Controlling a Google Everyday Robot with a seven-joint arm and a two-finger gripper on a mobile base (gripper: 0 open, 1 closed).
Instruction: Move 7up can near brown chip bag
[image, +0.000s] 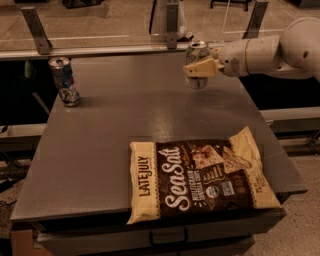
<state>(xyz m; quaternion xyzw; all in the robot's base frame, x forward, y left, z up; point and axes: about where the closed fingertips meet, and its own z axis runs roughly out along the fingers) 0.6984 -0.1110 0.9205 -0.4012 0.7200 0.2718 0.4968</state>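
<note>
1. Gripper (194, 67) sits in the upper right of the frame, at the far edge of the table (115, 125), with its arm reaching in from the right.
2. Its jaws are closed narrowly around the 7up can (196, 82); one cream finger crosses the can's front.
3. The can is lifted off the table.
4. The brown chip bag (200, 180) lies flat at the lower centre-right of the frame, near the table's front edge, well apart from the can.
5. A second can with blue and red markings (64, 82) stands at the upper left.
6. Judged from this, the grasp is done; carrying the can toward the bag and setting it down beside it are still left.
</note>
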